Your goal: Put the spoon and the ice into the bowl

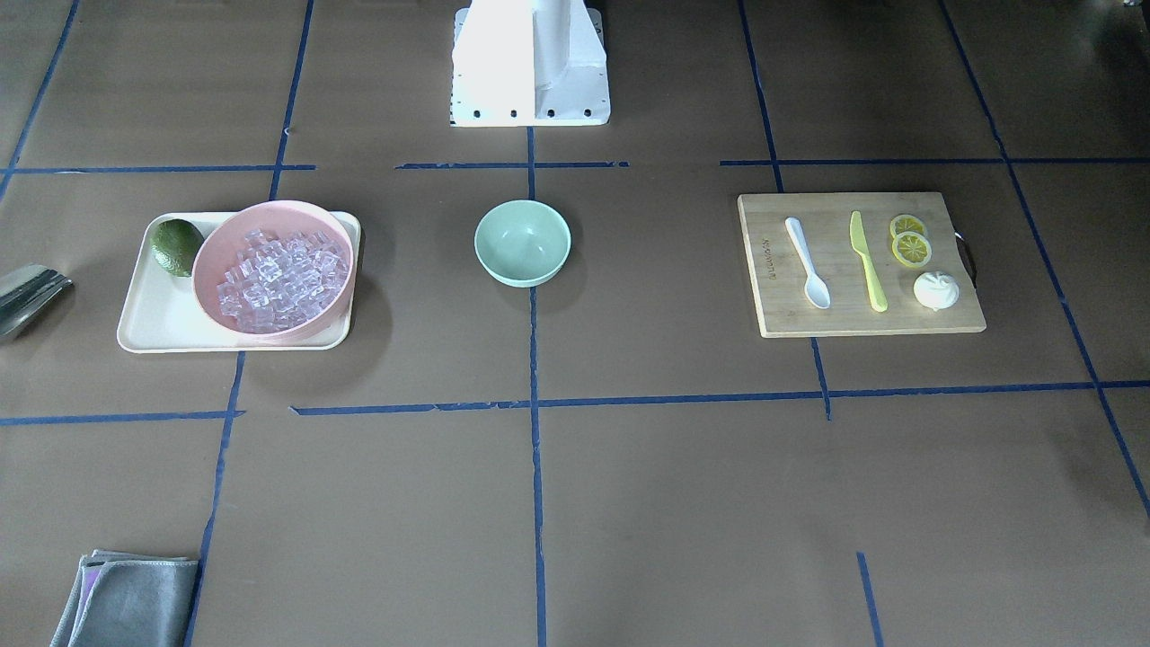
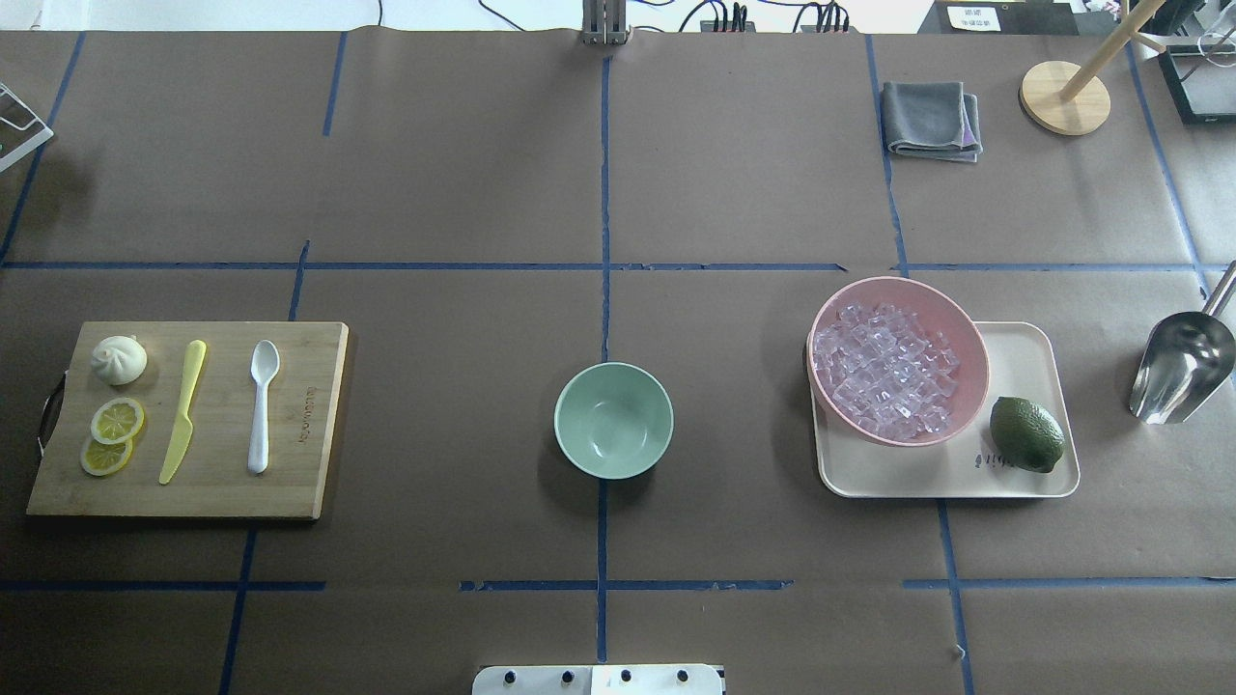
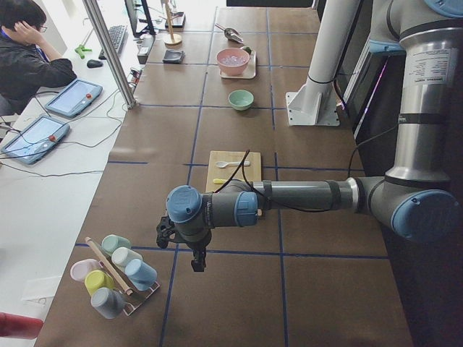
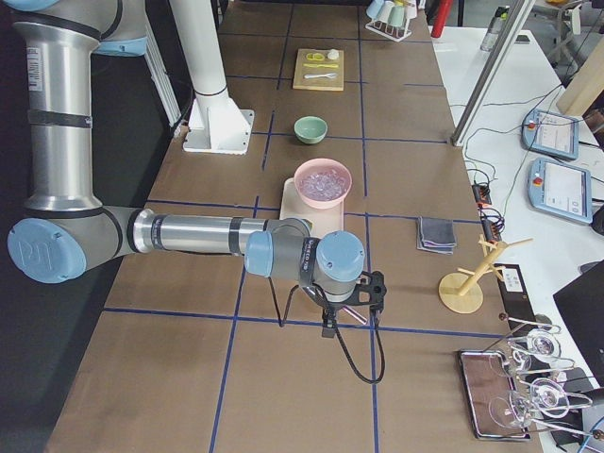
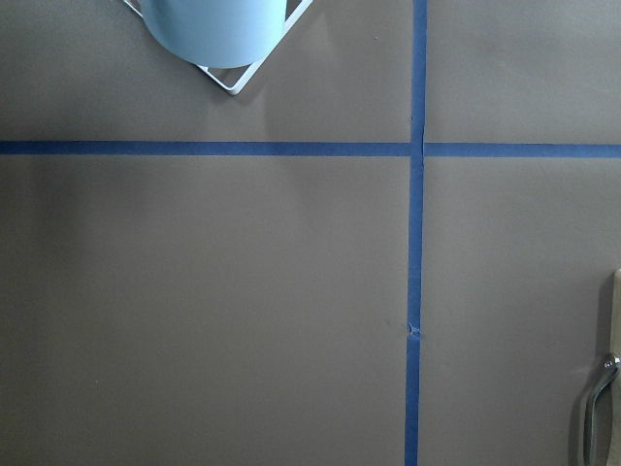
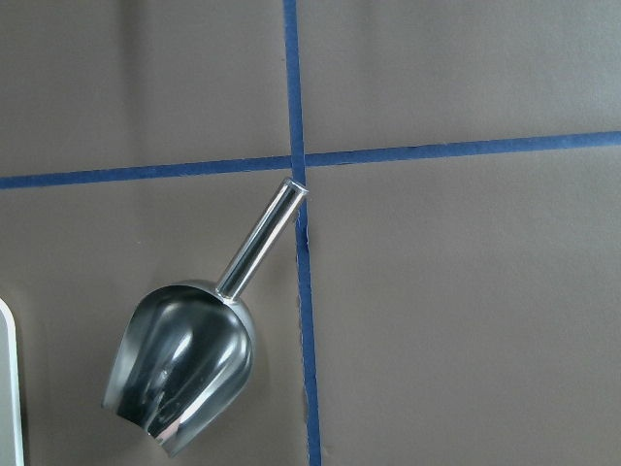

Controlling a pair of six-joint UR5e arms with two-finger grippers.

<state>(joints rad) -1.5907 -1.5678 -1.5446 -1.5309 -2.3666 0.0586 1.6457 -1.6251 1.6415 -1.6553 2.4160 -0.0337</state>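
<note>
The white spoon (image 2: 261, 405) lies on a wooden cutting board (image 2: 299, 483) at the table's left. The empty mint-green bowl (image 2: 613, 420) stands at the centre. The clear ice cubes (image 2: 884, 372) fill a pink bowl (image 2: 961, 323) on a cream tray (image 2: 1024, 478) at the right. My left gripper (image 3: 197, 264) shows only in the exterior left view, hanging past the board's outer end; it is open. My right gripper (image 4: 327, 330) shows only in the exterior right view, above a metal scoop (image 6: 184, 364); it is open.
A yellow-green knife (image 2: 183, 410), lemon slices (image 2: 116, 422) and a white bun (image 2: 119, 359) share the board. An avocado (image 2: 1026, 434) lies on the tray. A grey cloth (image 2: 932, 118) and wooden stand (image 2: 1064, 97) sit far right. A cup rack (image 3: 116, 278) stands near my left gripper.
</note>
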